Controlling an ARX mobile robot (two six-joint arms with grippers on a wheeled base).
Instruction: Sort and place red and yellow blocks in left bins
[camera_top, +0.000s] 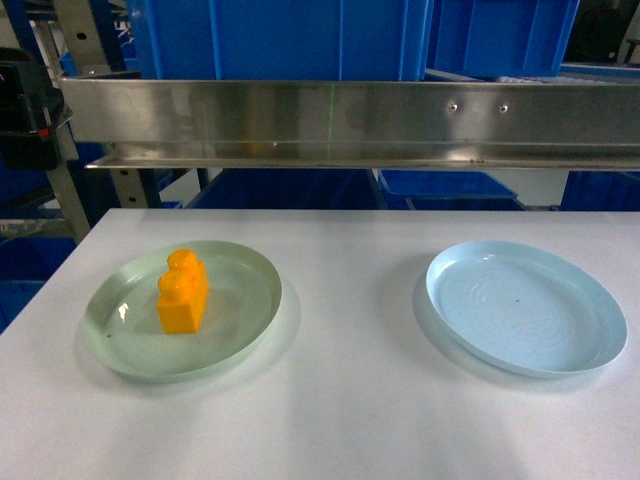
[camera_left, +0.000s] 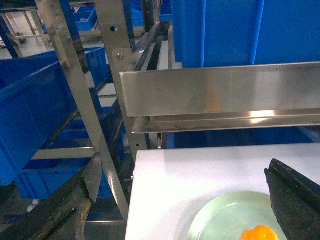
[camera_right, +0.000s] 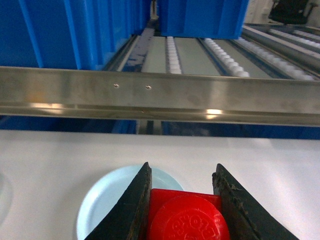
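Head view: the yellow block (camera_top: 183, 292) waits on the green plate (camera_top: 120, 350) near the surface's left edge — blue crates (camera_top: 280, 38) behind. Left wrist: the left claw (camera_left: 185, 200) hangs spread, unloaded. Right wrist: the right claw (camera_right: 182, 200) pinches the red block (camera_right: 186, 217) — lifted for binning, likely.

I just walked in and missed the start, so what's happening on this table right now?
The right gripper is shut on the red block, holding it above the pale-blue plate, which lies empty in the head view. The yellow block stands on the pale-green plate, untouched; the left gripper is open above that plate. Neither block has reached the blue bins on the rack behind.
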